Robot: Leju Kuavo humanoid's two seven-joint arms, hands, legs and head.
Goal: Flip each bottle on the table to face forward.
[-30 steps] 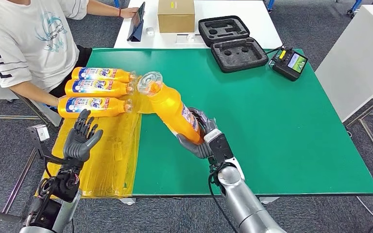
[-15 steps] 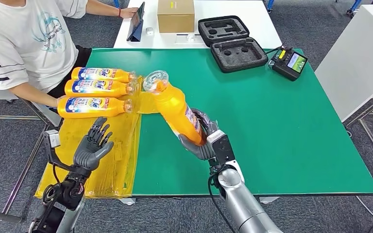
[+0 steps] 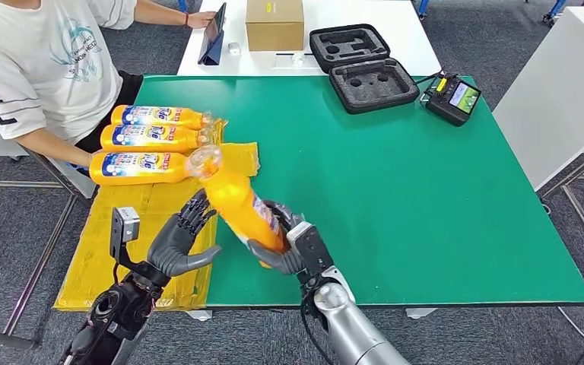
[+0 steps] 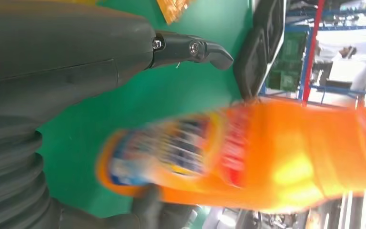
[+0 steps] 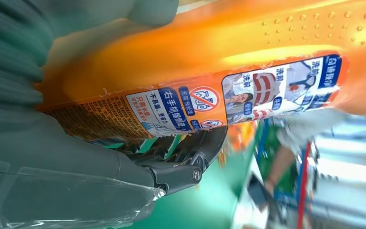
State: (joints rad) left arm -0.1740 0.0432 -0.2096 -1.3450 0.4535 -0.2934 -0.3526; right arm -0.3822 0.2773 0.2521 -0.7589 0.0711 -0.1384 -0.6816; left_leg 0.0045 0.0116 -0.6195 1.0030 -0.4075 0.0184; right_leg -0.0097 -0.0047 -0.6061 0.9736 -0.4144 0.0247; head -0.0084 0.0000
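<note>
One orange bottle (image 3: 242, 207) gripped by right robot hand (image 3: 283, 247); back label legible at right wrist; left robot hand (image 3: 176, 245) spread.

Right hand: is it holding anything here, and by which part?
Yes. The right hand grips the orange bottle around its lower body, near the base, cap end tilted up and away. The left hand is spread beside it, holding nothing.

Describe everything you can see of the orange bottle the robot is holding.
The orange bottle looks like glossy plastic, with a clear cap and a printed label. The right robot hand grips its lower end, holding it tilted above the green table, cap toward the three lying bottles. The left robot hand is spread open beside it.
</note>
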